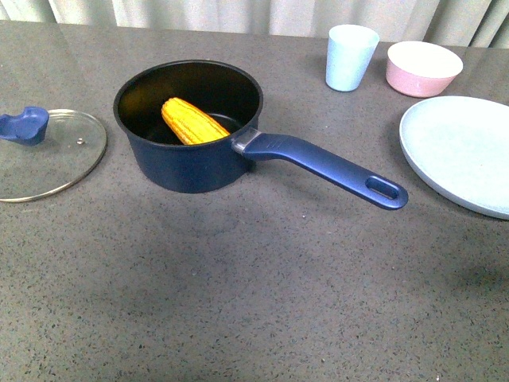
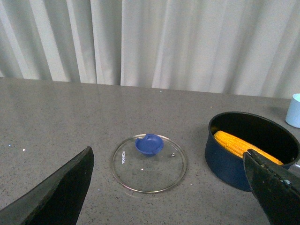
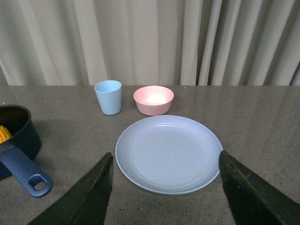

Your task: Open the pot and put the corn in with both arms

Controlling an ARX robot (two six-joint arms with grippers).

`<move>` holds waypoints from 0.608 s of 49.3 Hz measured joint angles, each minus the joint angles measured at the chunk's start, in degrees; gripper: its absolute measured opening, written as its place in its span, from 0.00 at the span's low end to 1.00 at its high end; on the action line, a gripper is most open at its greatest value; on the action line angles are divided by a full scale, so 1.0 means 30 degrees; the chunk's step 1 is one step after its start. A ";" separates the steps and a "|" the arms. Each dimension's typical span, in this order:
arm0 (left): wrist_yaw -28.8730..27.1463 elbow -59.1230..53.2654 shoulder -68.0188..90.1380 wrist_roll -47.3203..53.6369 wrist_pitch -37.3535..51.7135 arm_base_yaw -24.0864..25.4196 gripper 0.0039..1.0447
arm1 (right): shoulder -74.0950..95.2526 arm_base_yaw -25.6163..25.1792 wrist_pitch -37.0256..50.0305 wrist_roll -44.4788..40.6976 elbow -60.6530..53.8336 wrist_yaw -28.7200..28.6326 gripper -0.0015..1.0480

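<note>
Front view: gray bench, no arm seen
Pot [image 1: 191, 159]: dark blue, open, black inside, left of the bench middle, nearer the far edge
Pot handle [image 1: 326, 165]: long and blue, oval hole at the end, pointing toward the right edge and a bit toward the near edge
Corn [image 1: 193, 121]: yellow, lying inside the pot, one end leaning up on the pot wall
Lid [image 1: 44, 159]: glass, flat on the bench by the left edge, apart from the pot
Lid knob [image 1: 24, 126]: blue, on the lid
Cup [image 1: 351, 57]: light blue, upright, near the far edge, right of the pot
Bowl [image 1: 423, 68]: pink, just beside the cup, closer to the right edge
Plate [image 1: 465, 151]: pale blue, big, flat, at the right edge, nearer than the bowl
Left wrist view: left gripper [image 2: 178, 187] spread wide, holding nothing, up above the bench
Left fingers [image 2: 61, 192]: black, one on each side of the lid [image 2: 149, 164], not touching it
Pot in left wrist view [image 2: 251, 150]: corn [image 2: 241, 145] showing inside, partly behind one finger
Right wrist view: right gripper [image 3: 164, 192] spread wide, holding nothing
Right fingers [image 3: 84, 197]: black, one on each side of the plate [image 3: 168, 153], not touching it
Behind the plate in right wrist view: cup [image 3: 108, 97] and bowl [image 3: 153, 100] side by side
Curtain [image 3: 150, 42]: pale, hanging past the far edge
</note>
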 joint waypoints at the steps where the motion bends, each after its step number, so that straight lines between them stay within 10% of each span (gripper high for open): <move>1: 0.0000 0.0000 0.0000 0.0000 0.0000 0.0007 0.92 | 0.0000 0.0000 -0.0007 0.0000 0.0000 0.0000 0.68; 11: 0.0000 0.0000 0.0000 0.0000 0.0000 0.0000 0.92 | 0.0000 0.0000 -0.0007 0.0007 0.0000 0.0000 0.93; 30: 0.0000 0.0000 0.0000 0.0000 0.0000 0.0007 0.92 | 0.0000 0.0000 -0.0007 0.0000 0.0000 -0.0007 0.91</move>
